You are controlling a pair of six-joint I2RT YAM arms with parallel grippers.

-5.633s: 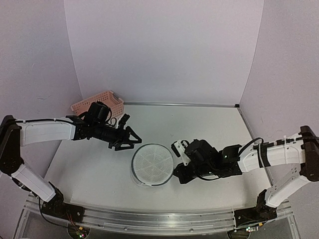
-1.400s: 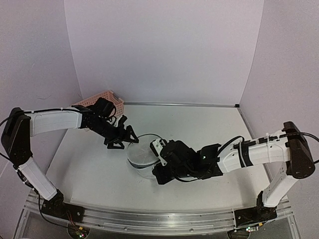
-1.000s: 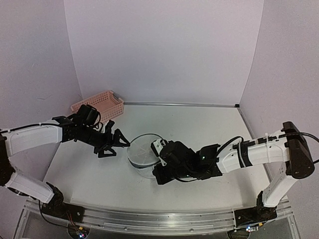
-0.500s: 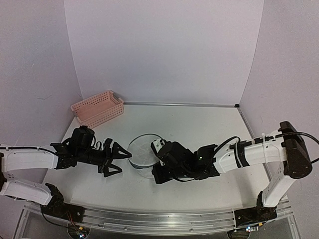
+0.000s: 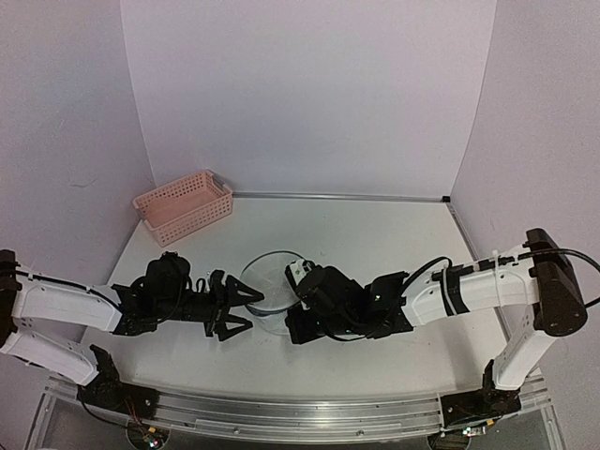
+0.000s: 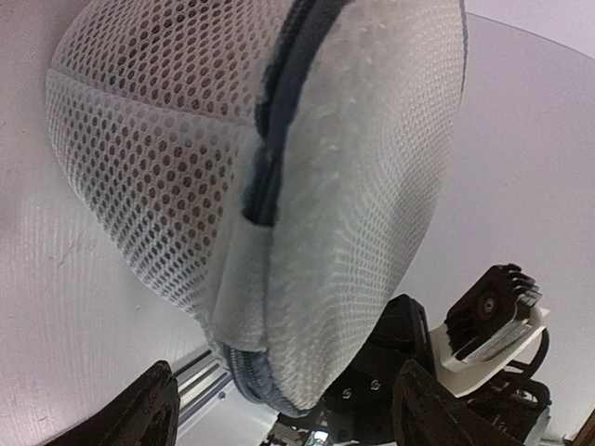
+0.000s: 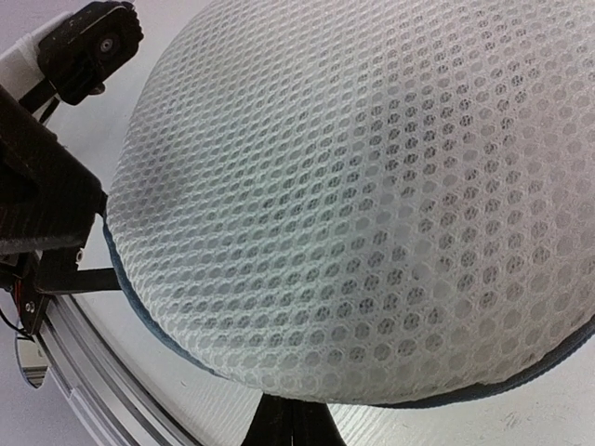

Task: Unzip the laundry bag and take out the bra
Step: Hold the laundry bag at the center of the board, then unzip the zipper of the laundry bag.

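Note:
The laundry bag [image 5: 270, 289], white mesh with a dark grey zip rim, stands tilted on its edge at the table's middle. My right gripper [image 5: 296, 309] is shut on its right rim; in the right wrist view the mesh lid [image 7: 372, 204] fills the frame above the closed fingers [image 7: 293, 426]. My left gripper [image 5: 242, 309] is open and empty, just left of the bag. In the left wrist view the bag [image 6: 279, 167] sits between and beyond the spread fingertips [image 6: 153, 409], with the zip rim [image 6: 279, 102] facing me. The bra is hidden.
A pink plastic lattice basket [image 5: 184, 204] stands at the back left by the wall. The right gripper's body [image 6: 488, 311] shows behind the bag in the left wrist view. The metal rail [image 5: 281, 412] runs along the near edge.
The right gripper took the bag's rim and tipped it up on edge. The left arm pulled back from the far left and swung low to the bag's near left, still open.

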